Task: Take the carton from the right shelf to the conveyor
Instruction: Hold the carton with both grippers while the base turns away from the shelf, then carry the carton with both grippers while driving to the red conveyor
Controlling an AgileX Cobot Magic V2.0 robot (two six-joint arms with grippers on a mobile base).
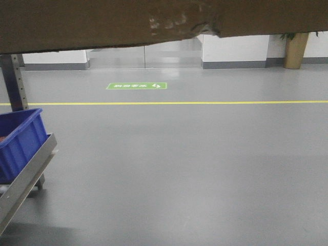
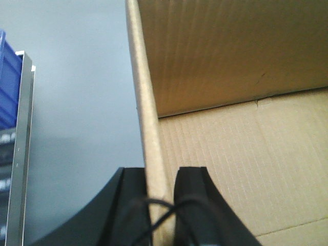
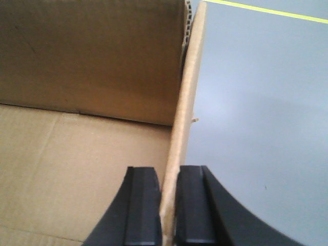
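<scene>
Finding: the carton [image 1: 102, 25] is off any support and held between my two arms. In the front view it fills the top edge of the frame, torn notch showing, with open grey floor [image 1: 205, 179] and a yellow line [image 1: 205, 102] beneath.

Left gripper [image 2: 163, 205]: pressed onto the carton's left wall, one finger inside, one outside. Right gripper [image 3: 169, 200]: pinching the right wall in the same way, bottom centre of its frame.

A steel-edged rack [image 1: 25, 179] with a blue bin [image 1: 20, 141] sits lower left. I cannot confirm it is the source shelf. The conveyor is not in any view.

Assessment: the carrying step, between pick and placement. The next move calls for bringing the belt into view, moving both arms together so the thin walls do not bend or slip, then lowering flat before either grip releases.
</scene>
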